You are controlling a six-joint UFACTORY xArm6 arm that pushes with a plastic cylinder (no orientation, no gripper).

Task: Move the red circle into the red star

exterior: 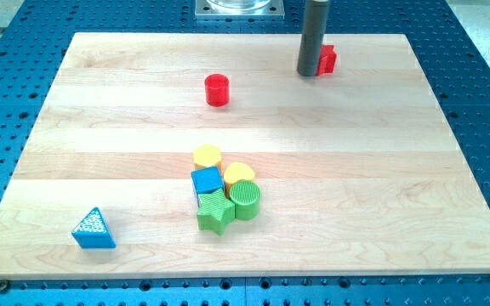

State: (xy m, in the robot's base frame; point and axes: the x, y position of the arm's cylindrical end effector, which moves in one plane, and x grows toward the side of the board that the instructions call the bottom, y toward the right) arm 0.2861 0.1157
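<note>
Two red blocks matter here: the red circle stands alone toward the view's upper left, and the red star sits near the top edge, well apart from it. The tip has no jaws and holds nothing; it rests just beside the star's left side. The push seems not yet begun; next the tip should probably go around to the circle's left. The wooden board lies on a blue perforated table.
</note>
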